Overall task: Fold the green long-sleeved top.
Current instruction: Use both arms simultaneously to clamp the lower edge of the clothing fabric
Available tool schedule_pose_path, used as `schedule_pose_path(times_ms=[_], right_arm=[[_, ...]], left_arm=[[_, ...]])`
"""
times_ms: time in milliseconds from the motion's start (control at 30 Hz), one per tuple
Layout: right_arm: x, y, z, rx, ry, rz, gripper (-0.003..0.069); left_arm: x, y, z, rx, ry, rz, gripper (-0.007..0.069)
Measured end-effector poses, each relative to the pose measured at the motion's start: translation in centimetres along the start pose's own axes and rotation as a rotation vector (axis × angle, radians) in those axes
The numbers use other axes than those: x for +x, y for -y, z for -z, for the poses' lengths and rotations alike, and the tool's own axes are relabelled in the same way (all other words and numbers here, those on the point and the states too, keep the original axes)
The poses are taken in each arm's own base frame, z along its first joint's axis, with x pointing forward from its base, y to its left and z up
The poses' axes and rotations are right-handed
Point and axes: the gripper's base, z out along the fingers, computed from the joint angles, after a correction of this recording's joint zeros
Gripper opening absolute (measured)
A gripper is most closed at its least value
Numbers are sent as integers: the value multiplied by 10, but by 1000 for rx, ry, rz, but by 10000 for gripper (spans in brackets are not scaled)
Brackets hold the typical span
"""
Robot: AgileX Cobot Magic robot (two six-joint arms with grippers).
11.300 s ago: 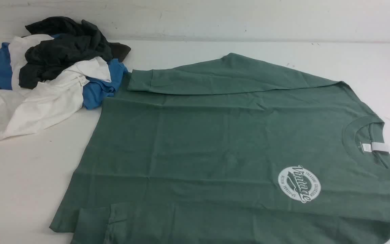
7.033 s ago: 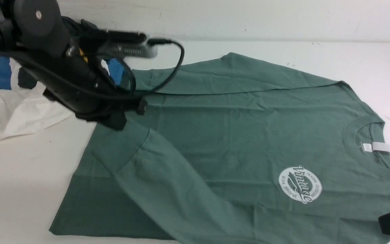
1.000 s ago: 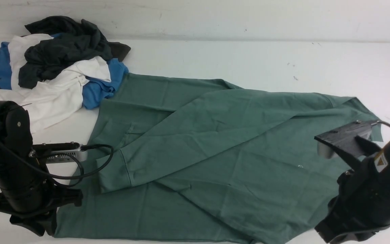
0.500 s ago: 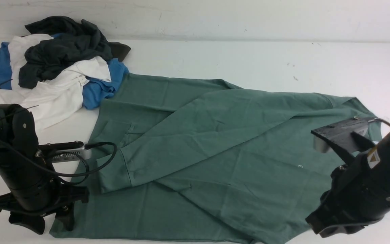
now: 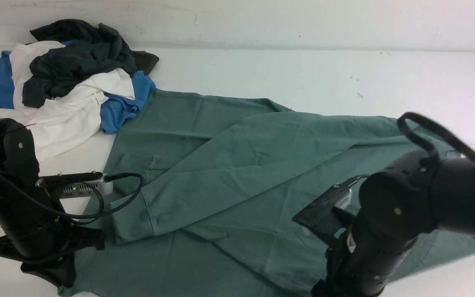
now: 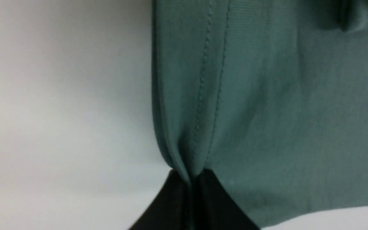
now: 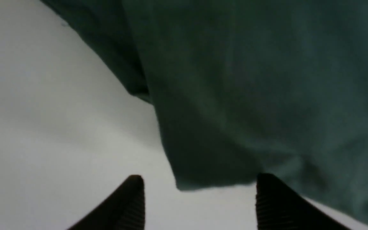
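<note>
The green long-sleeved top (image 5: 229,173) lies spread on the white table (image 5: 303,74), part folded over itself, one sleeve cuff (image 5: 132,218) lying across it. Its logo, neck and tag are hidden. My left gripper (image 5: 62,277) is at the top's near left corner. In the left wrist view it (image 6: 190,179) is shut on the stitched hem (image 6: 209,95). My right arm (image 5: 386,231) hangs over the top's near right edge and hides its own fingers there. In the right wrist view the right gripper (image 7: 200,183) is open and empty, with a corner of the top (image 7: 251,80) just beyond its fingertips.
A pile of blue, white and dark grey clothes (image 5: 64,74) lies at the far left and touches the top's far left corner. The back wall (image 5: 262,20) runs along the table's far edge.
My right arm has swung left and now hangs over the top's near edge. My left gripper has shifted slightly left and down with the hem. The top's left edge and cuff moved a little with it.
</note>
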Motion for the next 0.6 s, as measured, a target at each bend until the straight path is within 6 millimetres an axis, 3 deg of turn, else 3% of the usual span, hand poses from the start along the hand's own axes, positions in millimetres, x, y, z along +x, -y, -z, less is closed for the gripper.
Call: schedule_pose_path(times_ms=[133,233,300,333,433,467,500,600], right_arm=[[-6,-3,-14,48,0,18,542],[-6,1,-21,84,-19,9,536],[-7,4,-23,116,-28,-7,496],[-7,5,-24,128,-27,-14,465],[-7,6,-24,139,-46,-27,238],[-6,6,-24,139,-48,-26,223],[-4,5,-23,139,-77,-17,90],[0,0,-16,122,-100,-22,28]], left_arm=[[8,1,15,8,29,-6,16],[11,1,18,10,29,-6,16],[13,2,21,18,25,-4,16],[14,2,21,22,25,-2,16],[17,3,24,25,14,-2,16],[18,3,25,25,15,-3,16],[21,3,28,27,10,-6,16],[27,4,35,36,13,-9,16]])
